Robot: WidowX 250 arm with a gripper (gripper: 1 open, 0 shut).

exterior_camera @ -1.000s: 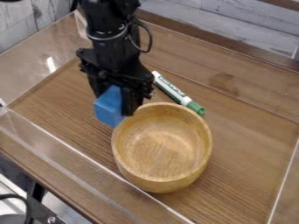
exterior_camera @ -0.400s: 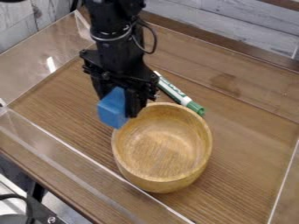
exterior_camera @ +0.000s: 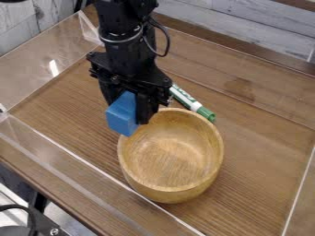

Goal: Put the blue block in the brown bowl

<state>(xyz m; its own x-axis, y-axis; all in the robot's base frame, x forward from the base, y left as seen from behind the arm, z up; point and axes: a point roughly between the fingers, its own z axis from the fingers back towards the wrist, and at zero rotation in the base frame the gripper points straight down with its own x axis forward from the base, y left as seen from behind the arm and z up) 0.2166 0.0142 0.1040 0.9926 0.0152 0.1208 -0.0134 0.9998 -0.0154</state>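
One blue block, held by one hand, one brown bowl

Your black hand grips the blue block, holding it tilted near the left part of the rim of the brown bowl as you look at it. The bowl rests on the wooden tabletop, and just beyond it you have a white-and-green marker pen lying at a slant. You can't tell whether block and rim touch.
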